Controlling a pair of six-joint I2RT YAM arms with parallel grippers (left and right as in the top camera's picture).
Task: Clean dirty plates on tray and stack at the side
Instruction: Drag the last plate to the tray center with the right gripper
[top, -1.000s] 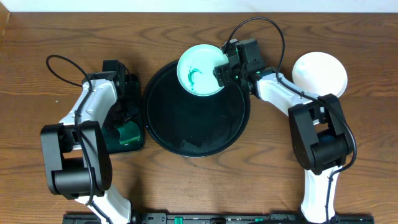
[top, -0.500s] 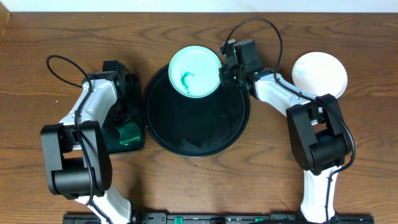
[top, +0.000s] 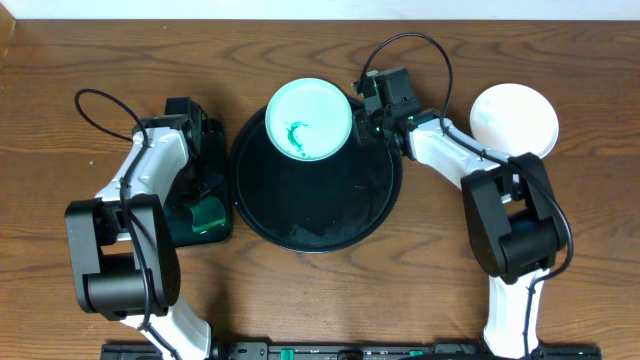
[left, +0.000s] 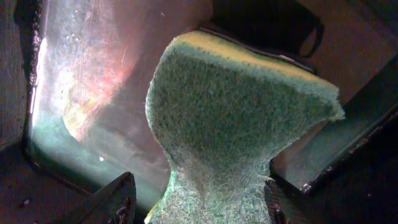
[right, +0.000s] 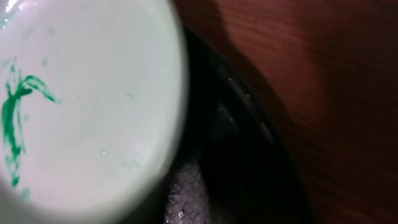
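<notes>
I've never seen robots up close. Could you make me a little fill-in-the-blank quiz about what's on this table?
1. The pale mint round plate carries a smear coloured ____.
2. Beneath it lies a round tray coloured ____.
3. The left gripper is open around a sponge with a green face and a ____ back.
4. The clean white plate sits on the wooden table beside the ____ arm.
Missing words: green, black, yellow, right.

— Left arm (top: 140, 170)?
— Bent up along left of frame, wrist turned back down. Gripper (left: 196, 202) part open around sponge (left: 236, 118).
— Right arm (top: 455, 152)?
— Elbow at right, forearm stretched up-left to top centre. Gripper (top: 360, 108) opening at plate (top: 308, 120) rim.
</notes>
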